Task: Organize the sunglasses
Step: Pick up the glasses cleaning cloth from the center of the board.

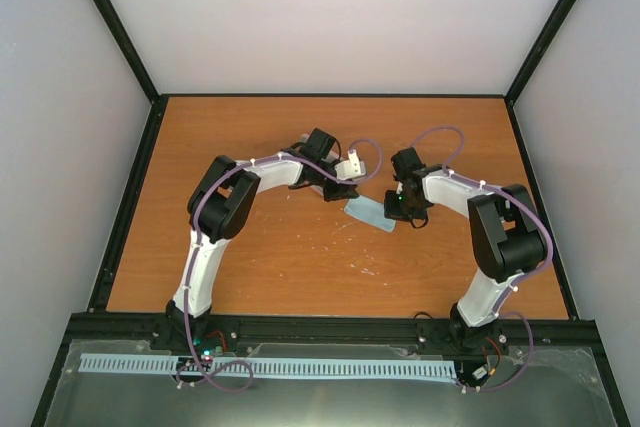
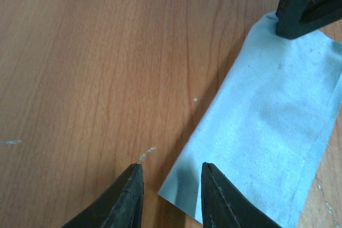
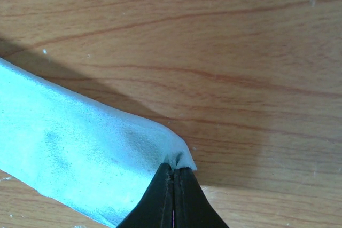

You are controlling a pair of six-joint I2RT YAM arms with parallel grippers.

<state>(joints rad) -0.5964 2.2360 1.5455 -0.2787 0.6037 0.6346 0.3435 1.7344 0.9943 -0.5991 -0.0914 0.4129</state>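
Observation:
A light blue cloth pouch (image 1: 368, 213) lies flat on the wooden table between the two arms. My left gripper (image 1: 337, 193) is open and low over the pouch's left end. In the left wrist view its jaws (image 2: 171, 170) straddle the near corner of the pouch (image 2: 267, 126) without gripping it. My right gripper (image 1: 400, 215) is shut on the pouch's opposite corner. In the right wrist view (image 3: 173, 170) the cloth (image 3: 80, 153) puckers up at the closed tips. It also shows in the left wrist view (image 2: 299, 9). No sunglasses are in view.
The wooden table (image 1: 300, 257) is bounded by a black frame (image 1: 130, 197) and pale walls on three sides. Small white scuffs (image 1: 370, 269) mark the wood in front of the pouch.

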